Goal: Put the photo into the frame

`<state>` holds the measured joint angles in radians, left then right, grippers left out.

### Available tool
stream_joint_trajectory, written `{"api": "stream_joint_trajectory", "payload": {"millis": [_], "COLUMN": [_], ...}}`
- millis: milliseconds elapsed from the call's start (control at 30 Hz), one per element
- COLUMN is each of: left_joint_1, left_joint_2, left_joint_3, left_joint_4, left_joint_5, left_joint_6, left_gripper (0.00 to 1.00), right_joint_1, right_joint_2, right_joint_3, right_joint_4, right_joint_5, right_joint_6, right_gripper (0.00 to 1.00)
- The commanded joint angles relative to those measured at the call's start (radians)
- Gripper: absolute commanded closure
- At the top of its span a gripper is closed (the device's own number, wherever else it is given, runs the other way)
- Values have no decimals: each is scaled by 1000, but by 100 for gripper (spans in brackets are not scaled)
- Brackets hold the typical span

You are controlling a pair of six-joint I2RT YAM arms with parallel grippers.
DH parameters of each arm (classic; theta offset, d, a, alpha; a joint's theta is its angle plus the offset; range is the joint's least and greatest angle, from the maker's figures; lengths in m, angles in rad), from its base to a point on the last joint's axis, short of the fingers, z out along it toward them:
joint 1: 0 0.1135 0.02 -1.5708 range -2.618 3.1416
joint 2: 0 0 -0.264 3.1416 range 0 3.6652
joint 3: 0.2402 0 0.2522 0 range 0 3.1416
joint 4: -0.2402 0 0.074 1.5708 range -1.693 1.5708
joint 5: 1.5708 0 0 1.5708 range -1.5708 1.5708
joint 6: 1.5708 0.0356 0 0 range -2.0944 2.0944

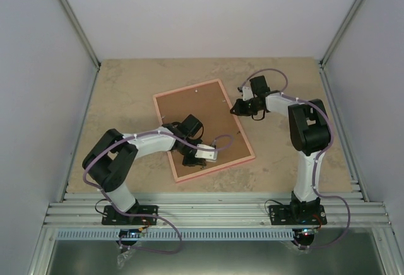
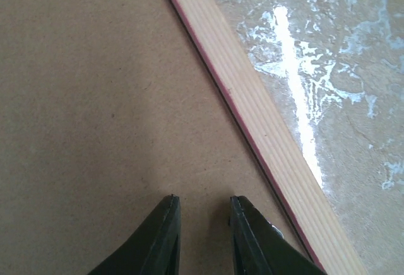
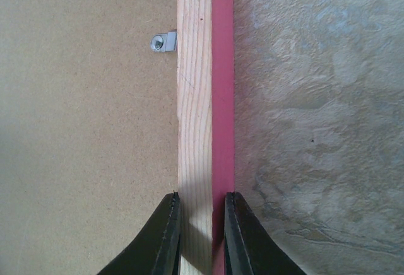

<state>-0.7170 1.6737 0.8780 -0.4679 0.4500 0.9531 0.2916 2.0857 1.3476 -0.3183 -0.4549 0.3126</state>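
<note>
The pink frame (image 1: 186, 88) lies face down in the middle of the table with the plain brown backing board (image 1: 202, 114) in it. The photo is out of view. My left gripper (image 1: 191, 161) is over the board's near part, fingers a little apart and empty; in the left wrist view the gripper (image 2: 202, 200) is just above the board (image 2: 95, 98), left of the frame's wooden rail (image 2: 252, 98). My right gripper (image 1: 235, 108) is at the frame's right side. In the right wrist view the gripper (image 3: 202, 196) straddles the rail (image 3: 196, 67), one finger on each side.
A small metal clip (image 3: 163, 41) on the rail's inner side reaches onto the board (image 3: 82, 130). The beige stone-pattern table (image 1: 126, 92) is walled at the back and both sides. An aluminium rail (image 1: 214, 212) runs along the near edge by the arm bases.
</note>
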Motion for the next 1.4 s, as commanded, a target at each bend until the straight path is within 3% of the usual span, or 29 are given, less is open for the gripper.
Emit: {"api": "stream_joint_trajectory", "payload": {"millis": [0,333,567,700,867,1100,1233,1367], "left_joint_1": [-24,-25,-23,70,214,386,419,419], "left_joint_2": [52,24,29,7,5,106,193,299], "left_joint_3": [-53,-100,-70,14,150,294,391,528], "left_joint_4": [-152,-170,-115,-121,-78,80,86,65], "left_joint_5": [-16,-10,-10,50,83,-149,-218,-193], "left_joint_6": [85,125,10,-74,-249,-675,-747,-754], "left_gripper": [75,75,74,69,65,63,58,57], "right_joint_1": [-22,-28,-27,-26,-31,-111,-149,-152], "right_joint_2": [74,73,66,47,-15,-143,-153,-155], "right_joint_3": [-37,-39,-41,-48,-99,-265,-302,-295], "right_joint_4": [-54,-52,-48,-46,-34,20,23,-11], "right_joint_5": [88,97,86,69,46,-35,-104,-226], "right_joint_6": [12,15,15,5,2,79,66,0], "right_gripper": [100,100,100,100,100,100,99,78]}}
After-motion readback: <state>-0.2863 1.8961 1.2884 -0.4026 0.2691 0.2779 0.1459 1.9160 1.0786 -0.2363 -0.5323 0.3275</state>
